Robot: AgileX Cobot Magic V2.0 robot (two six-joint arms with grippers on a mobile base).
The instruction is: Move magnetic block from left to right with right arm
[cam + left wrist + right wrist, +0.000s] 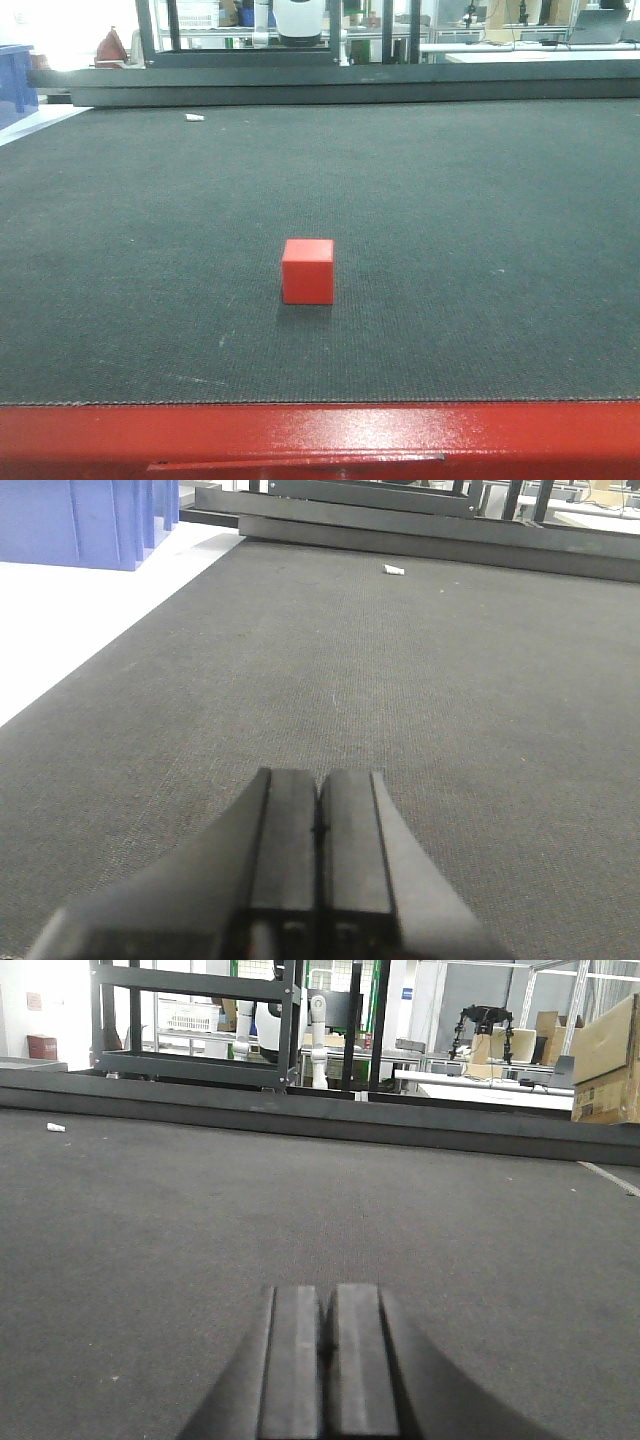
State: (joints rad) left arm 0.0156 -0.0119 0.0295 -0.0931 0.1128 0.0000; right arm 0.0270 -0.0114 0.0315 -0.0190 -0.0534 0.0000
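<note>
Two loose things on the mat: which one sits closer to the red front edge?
The magnetic block, the red cube in the middle of the front view. The other, a small white scrap, lies far back, well away from it.

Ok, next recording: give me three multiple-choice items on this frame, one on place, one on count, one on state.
1. The small matte red cube sits on the dark woven mat: A near its front edge, centre; B far-left corner; C far-right edge.
2. Red cubes on the mat: A one; B two; C three.
3. The right gripper is: A wide open; B shut, empty; C shut on the cube.
Key: 1A, front view shows it there; 2A, only one visible; 3B, jaws meet, nothing between.
</note>
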